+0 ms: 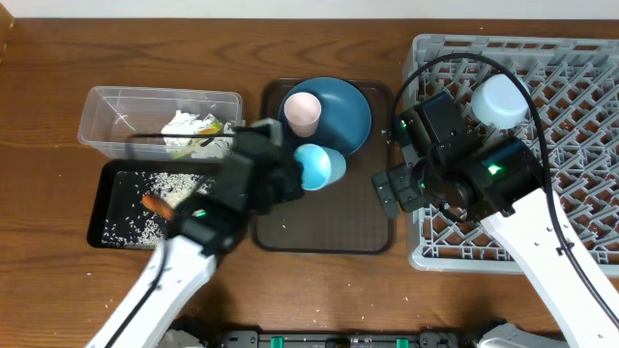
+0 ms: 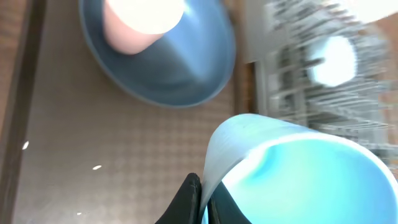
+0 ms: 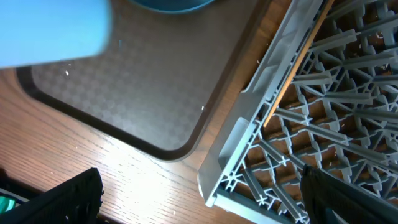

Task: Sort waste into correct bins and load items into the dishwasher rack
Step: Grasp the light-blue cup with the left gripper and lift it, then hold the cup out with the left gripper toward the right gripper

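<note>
light blue cup [image 1: 319, 165]: tilted over brown tray [image 1: 329, 220], beside blue plate [image 1: 340, 114]
left end effector [image 2: 204, 196]: clamped on cup rim
right end effector [image 1: 390, 188]: wide, nothing held, at rack [image 1: 580, 116] edge

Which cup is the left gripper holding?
The light blue cup, its rim pinched by the left gripper; the pink cup stands on the blue plate.

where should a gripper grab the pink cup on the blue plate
Probably near its top, pinching across the round wall and coming straight down. The pink cup stands upright on the blue plate, whose raised rim would hinder a low sideways approach.
</note>
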